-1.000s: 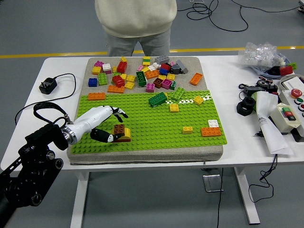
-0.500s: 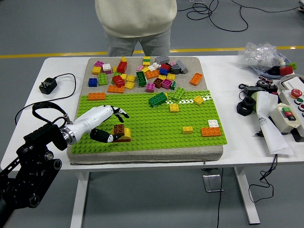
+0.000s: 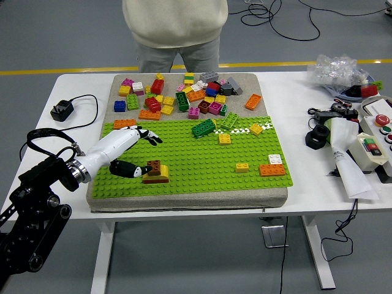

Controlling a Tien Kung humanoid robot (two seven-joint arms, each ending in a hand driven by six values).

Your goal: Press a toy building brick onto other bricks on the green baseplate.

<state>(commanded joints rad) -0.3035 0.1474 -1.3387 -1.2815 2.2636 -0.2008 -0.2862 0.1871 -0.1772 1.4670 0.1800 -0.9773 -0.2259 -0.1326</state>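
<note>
On the green baseplate, near its front left corner, a brown brick sits on top of a yellow brick. My left hand lies just left of this stack, fingers spread and holding nothing. Its black thumb points at the stack's left side, with the tip at or very near the brown brick. The other fingers reach out above the plate, apart from the stack. My right hand is out of view.
Loose bricks are heaped on the grey mat behind the plate. Single bricks stand on the plate: orange, yellow, dark green. A power adapter lies left, a control box right. A person stands at the far side.
My left arm has risen a little and its thumb is still at or very near the stack. The brown and yellow stack has stayed in place.
</note>
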